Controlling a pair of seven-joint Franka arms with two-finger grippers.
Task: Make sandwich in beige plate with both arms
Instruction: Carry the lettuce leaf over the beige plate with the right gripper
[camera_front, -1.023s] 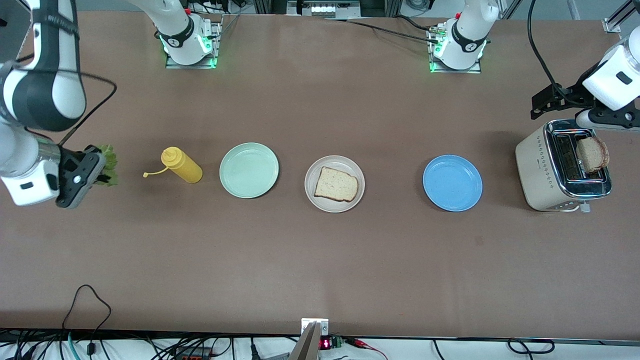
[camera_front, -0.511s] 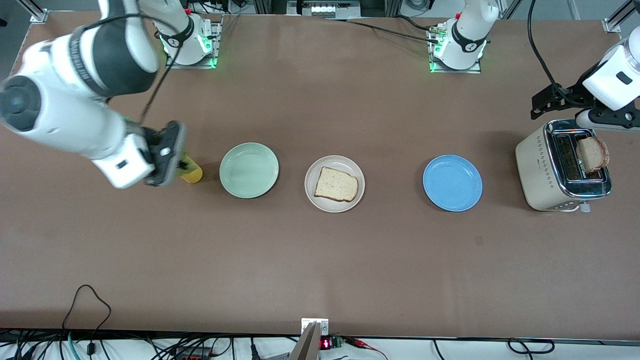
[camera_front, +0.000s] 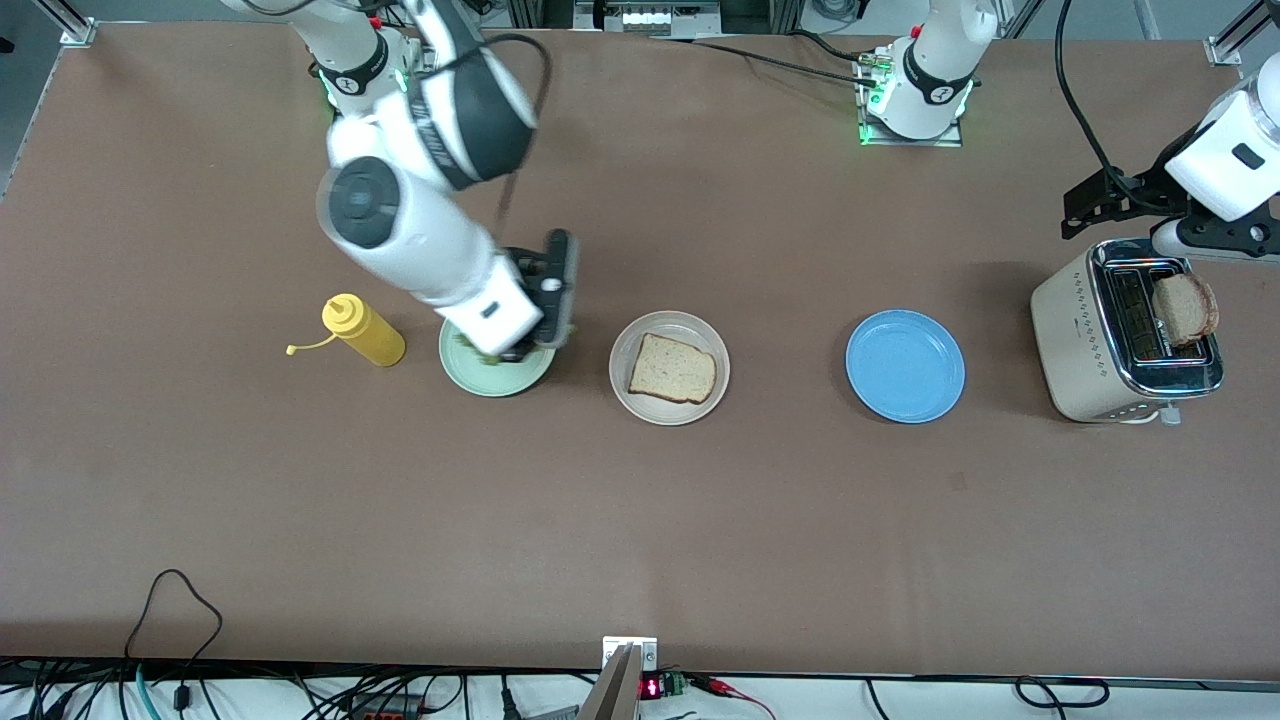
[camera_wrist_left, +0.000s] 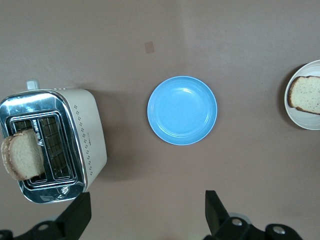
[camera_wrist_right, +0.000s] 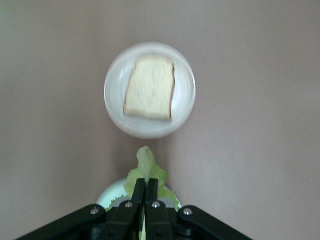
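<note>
Since a moment ago the right gripper has swung from the right arm's end of the table, past the yellow bottle, and now hangs over the green plate, its fingers pinched together on a lettuce leaf. The beige plate, beside the green one, holds one bread slice. The left gripper waits with fingers spread above the table near the toaster, where a second slice stands.

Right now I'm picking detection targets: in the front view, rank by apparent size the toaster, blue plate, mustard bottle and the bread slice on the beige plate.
1. toaster
2. blue plate
3. bread slice
4. mustard bottle; close to the slice, so unsure.
</note>
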